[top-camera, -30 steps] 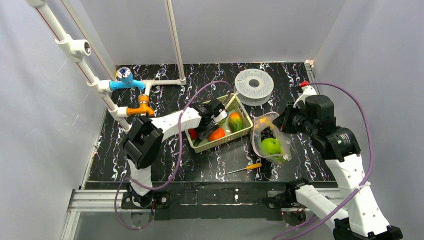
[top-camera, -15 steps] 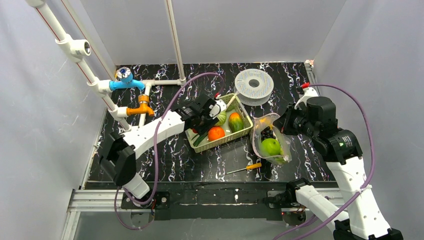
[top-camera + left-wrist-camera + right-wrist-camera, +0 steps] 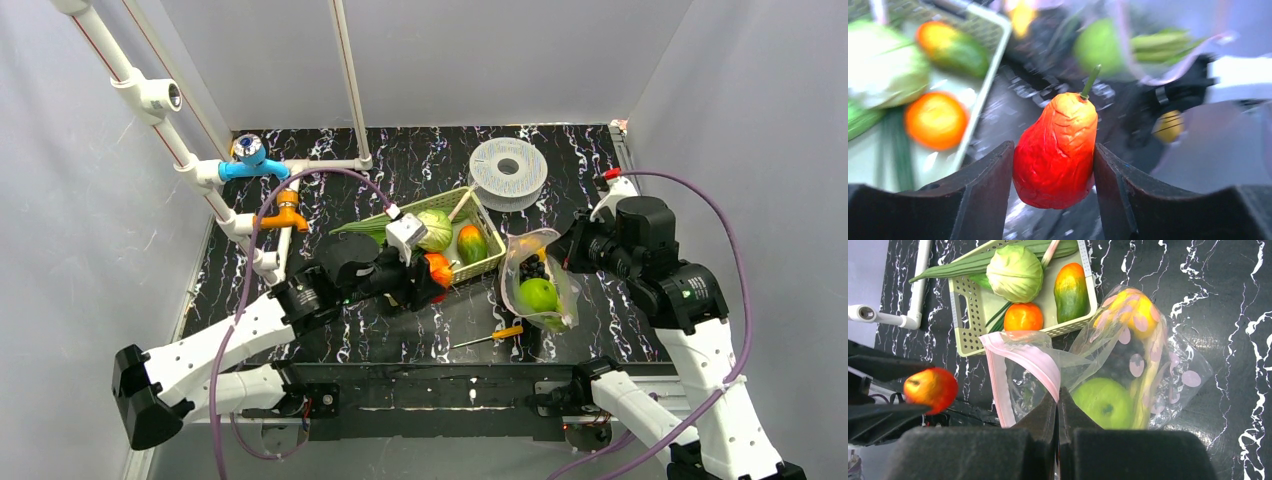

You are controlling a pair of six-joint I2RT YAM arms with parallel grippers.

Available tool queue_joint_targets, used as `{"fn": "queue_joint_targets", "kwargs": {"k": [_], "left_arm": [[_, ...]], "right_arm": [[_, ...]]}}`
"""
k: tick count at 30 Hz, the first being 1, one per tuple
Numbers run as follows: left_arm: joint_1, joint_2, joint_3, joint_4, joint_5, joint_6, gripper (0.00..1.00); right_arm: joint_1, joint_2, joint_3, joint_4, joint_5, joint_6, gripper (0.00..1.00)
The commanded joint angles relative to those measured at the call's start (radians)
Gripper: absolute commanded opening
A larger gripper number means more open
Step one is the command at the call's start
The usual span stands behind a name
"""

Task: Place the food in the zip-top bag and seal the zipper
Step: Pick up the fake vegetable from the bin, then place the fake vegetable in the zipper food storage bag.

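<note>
My left gripper (image 3: 1053, 150) is shut on a wrinkled red pepper (image 3: 1055, 150) with a green stem, held in the air just in front of the basket (image 3: 478, 271). The same red pepper (image 3: 931, 388) shows at the left of the right wrist view. The zip-top bag (image 3: 545, 285) stands to the right of the basket. My right gripper (image 3: 1058, 394) is shut on its pink zipper (image 3: 1040, 360) and holds the mouth up and open. Inside the bag lie a green apple (image 3: 1103, 402), a yellow pepper (image 3: 1134, 310) and something dark. In the basket are a cabbage (image 3: 1014, 272), a leek (image 3: 973, 262), an orange fruit (image 3: 1023, 317) and an orange-green fruit (image 3: 1071, 285).
A grey spool (image 3: 508, 172) sits behind the basket. A small yellow-handled screwdriver (image 3: 490, 337) lies in front of the bag. White pipes with a blue valve (image 3: 246, 158) and an orange valve (image 3: 284, 216) stand at the back left. Grey walls close in three sides.
My left arm has come out of the basket with the red pepper, drawn back toward the near edge and now points right at the bag. The right gripper has kept its hold.
</note>
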Motion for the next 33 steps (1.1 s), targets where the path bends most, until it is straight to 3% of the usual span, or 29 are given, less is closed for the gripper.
{"fn": "queue_joint_targets", "kwargs": {"k": [1, 4, 10, 16, 28, 33], "left_arm": [[-0.104, 0.074, 0.09, 0.223, 0.121, -0.248, 0.0], [-0.201, 0.171, 0.197, 0.221, 0.094, -0.204, 0.0], [-0.285, 0.283, 0.203, 0.424, -0.11, -0.151, 0.05], [-0.295, 0.38, 0.229, 0.47, -0.253, -0.088, 0.08], [-0.293, 0.487, 0.276, 0.577, -0.31, -0.06, 0.17], [-0.268, 0.521, 0.272, 0.598, -0.365, -0.074, 0.31]], "right_arm": [[-0.002, 0.015, 0.011, 0.035, -0.03, -0.028, 0.01], [-0.003, 0.019, 0.012, 0.031, -0.041, -0.031, 0.01], [-0.003, 0.025, 0.053, 0.022, -0.06, -0.035, 0.01], [-0.002, 0.006, 0.055, 0.034, -0.084, -0.016, 0.01], [-0.002, 0.004, 0.066, 0.04, -0.128, 0.014, 0.01], [-0.003, -0.001, 0.073, 0.032, -0.127, 0.017, 0.01]]}}
